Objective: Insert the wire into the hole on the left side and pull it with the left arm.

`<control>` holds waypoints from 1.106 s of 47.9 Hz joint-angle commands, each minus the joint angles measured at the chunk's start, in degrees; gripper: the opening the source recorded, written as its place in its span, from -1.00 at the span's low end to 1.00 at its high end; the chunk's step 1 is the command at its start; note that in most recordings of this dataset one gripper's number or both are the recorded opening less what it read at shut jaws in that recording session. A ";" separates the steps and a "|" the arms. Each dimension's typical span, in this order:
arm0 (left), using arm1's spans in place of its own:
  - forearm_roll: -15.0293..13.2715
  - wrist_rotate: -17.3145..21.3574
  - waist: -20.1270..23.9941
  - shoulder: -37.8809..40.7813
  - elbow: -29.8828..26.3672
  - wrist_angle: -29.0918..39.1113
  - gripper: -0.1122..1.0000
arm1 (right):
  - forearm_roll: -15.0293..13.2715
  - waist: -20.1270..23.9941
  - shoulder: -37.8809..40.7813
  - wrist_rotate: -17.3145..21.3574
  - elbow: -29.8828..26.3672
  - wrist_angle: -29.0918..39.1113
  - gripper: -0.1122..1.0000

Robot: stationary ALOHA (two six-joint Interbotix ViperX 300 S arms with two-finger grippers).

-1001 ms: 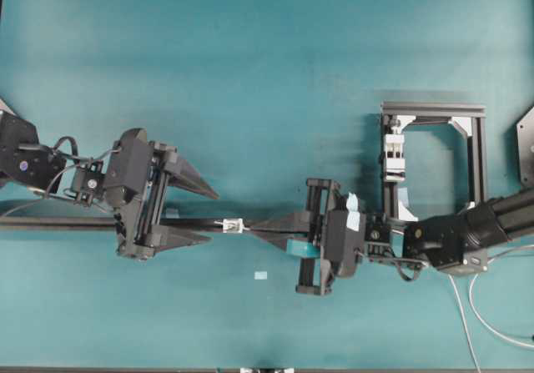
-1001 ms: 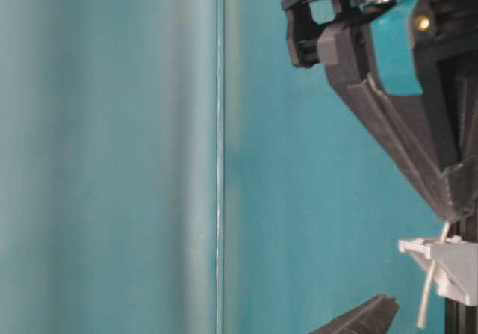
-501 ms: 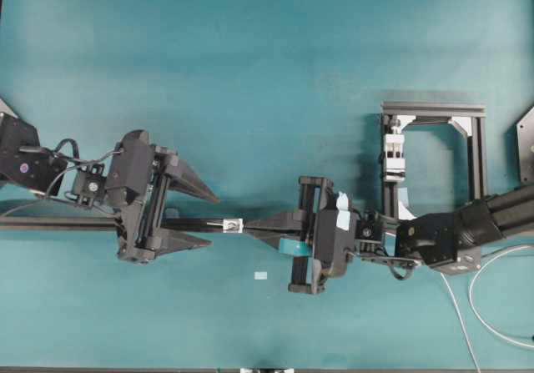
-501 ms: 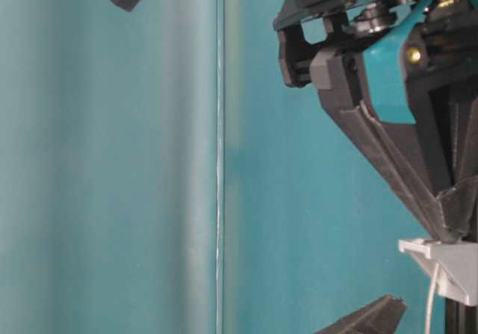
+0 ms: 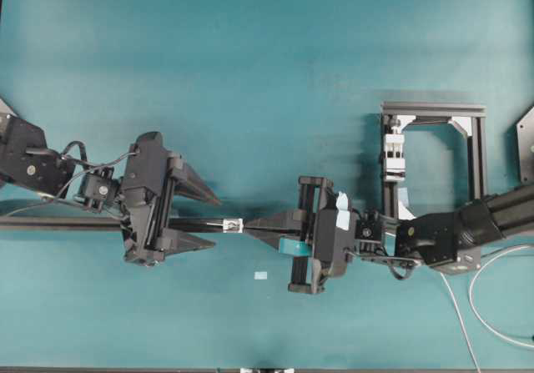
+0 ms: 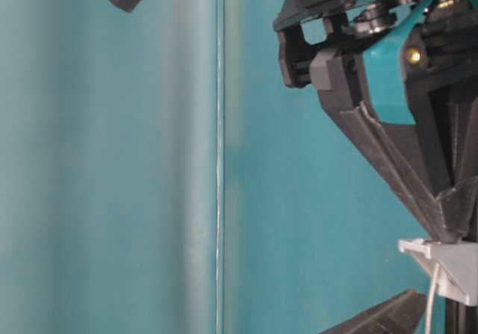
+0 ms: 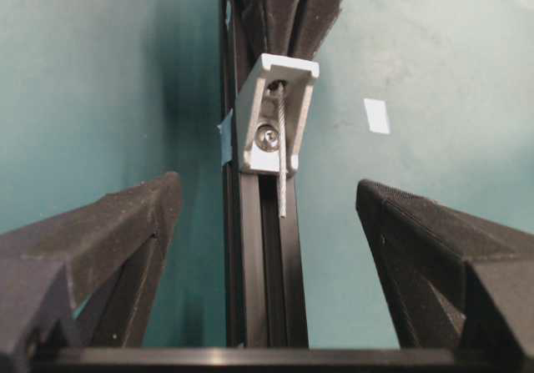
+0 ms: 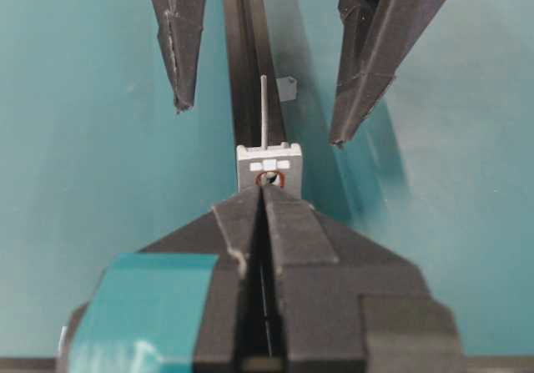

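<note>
On the teal surface (image 5: pixel 250 56) a black rail (image 7: pixel 267 256) carries a small white block (image 7: pixel 275 114). The left tool (image 7: pixel 275 223) is spread, straddling the wire (image 7: pixel 283 173) tip poking through the hole (image 7: pixel 277 85). The right tool (image 8: pixel 263 191), pressed together, pinches the wire behind the block.

The wire (image 8: pixel 264 110) behind the block (image 8: pixel 268 166) is hidden by the right gripper (image 8: pixel 264 191).

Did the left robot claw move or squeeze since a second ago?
Yes. In the overhead view the left gripper has slid right along the black rail toward the white block, and its fingers have come closer together, though not shut.
</note>
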 commanded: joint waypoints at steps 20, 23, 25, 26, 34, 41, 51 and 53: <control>-0.09 0.00 -0.35 -2.55 -1.05 0.26 -0.98 | -0.18 0.18 -0.97 0.00 -1.14 0.44 -0.70; -0.09 -0.09 -0.35 -2.46 -1.14 0.26 -0.98 | -0.26 0.18 -0.97 0.00 -1.14 0.44 -0.70; -0.09 -0.09 -0.35 -2.37 -1.14 0.26 -0.98 | -0.18 0.18 -0.97 0.00 -1.14 0.44 -0.70; -0.09 -0.09 -0.35 -2.37 -1.23 0.26 -0.98 | -0.26 0.18 -0.88 0.09 -1.14 0.44 -0.70; -0.09 -0.18 -0.53 -2.37 -1.14 0.35 -0.98 | 0.00 -0.18 -0.97 0.35 -0.97 1.41 -0.70; -0.09 -0.18 -0.53 -2.46 -1.05 0.44 -0.98 | 0.00 -0.53 -0.97 0.44 -0.97 2.02 -0.70; -0.09 -0.18 -0.53 -2.72 -0.70 0.79 -0.98 | -0.09 -0.62 -1.76 0.35 -0.88 2.29 -0.51; -0.09 -0.18 -0.53 -2.72 -0.62 1.05 -0.98 | -0.09 -0.53 -2.02 0.26 -0.70 2.29 -0.33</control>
